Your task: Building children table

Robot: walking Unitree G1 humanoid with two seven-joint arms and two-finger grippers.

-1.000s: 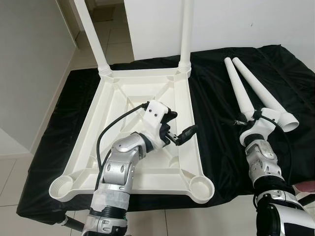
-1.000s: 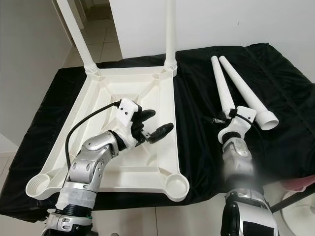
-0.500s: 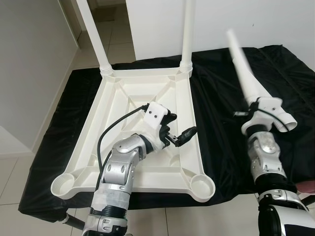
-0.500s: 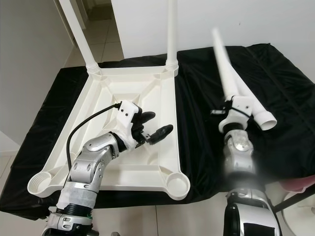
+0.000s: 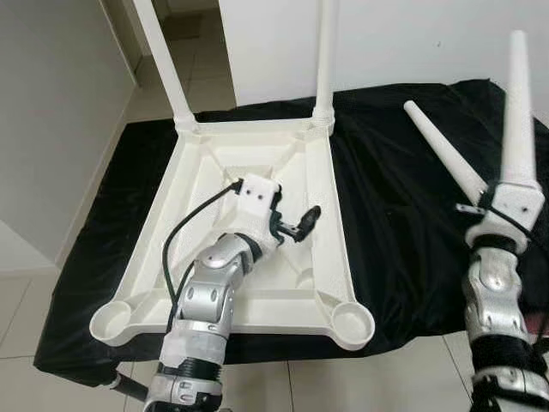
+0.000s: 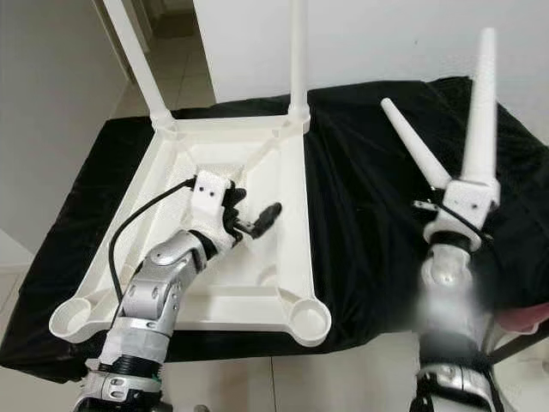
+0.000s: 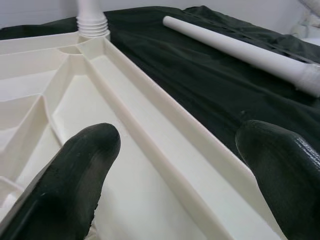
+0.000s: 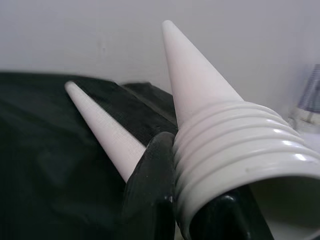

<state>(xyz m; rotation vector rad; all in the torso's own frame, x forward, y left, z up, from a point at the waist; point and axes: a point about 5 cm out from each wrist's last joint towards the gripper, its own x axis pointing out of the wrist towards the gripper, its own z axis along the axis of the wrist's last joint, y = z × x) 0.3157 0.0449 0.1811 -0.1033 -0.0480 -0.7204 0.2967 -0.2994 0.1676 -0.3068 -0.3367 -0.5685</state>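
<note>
- The white plastic tabletop (image 5: 257,232) lies upside down on a black cloth (image 5: 395,215) spread over a low surface, its ribbed underside facing up.
- Two white legs (image 5: 324,60) already stand upright in the two far corner sockets; the near corner sockets (image 5: 352,321) are open round cups.
- The held leg (image 5: 517,112) stands almost vertical at the right edge of the scene, tapered tip up, its ridged open end down in the right gripper (image 8: 200,220).
- In the right wrist view, the black fingers (image 8: 150,190) pinch the wall of the ridged collar of that leg, one inside the open end and one outside, clamping it.
- A loose leg (image 5: 442,154) lies on the cloth just left of the held one, pointing away from the robot, well apart from the tabletop's right rim.
- The left gripper (image 5: 296,225) hovers over the middle of the tabletop near its right rim, its two fingers spread wide with nothing between them; the left wrist view shows the rim rib running between the fingertips (image 7: 75,170).
- Beyond the cloth are a white wall (image 5: 386,43) and a pale tiled floor (image 5: 197,69), and grey floor tiles (image 5: 26,300) show to the left.
</note>
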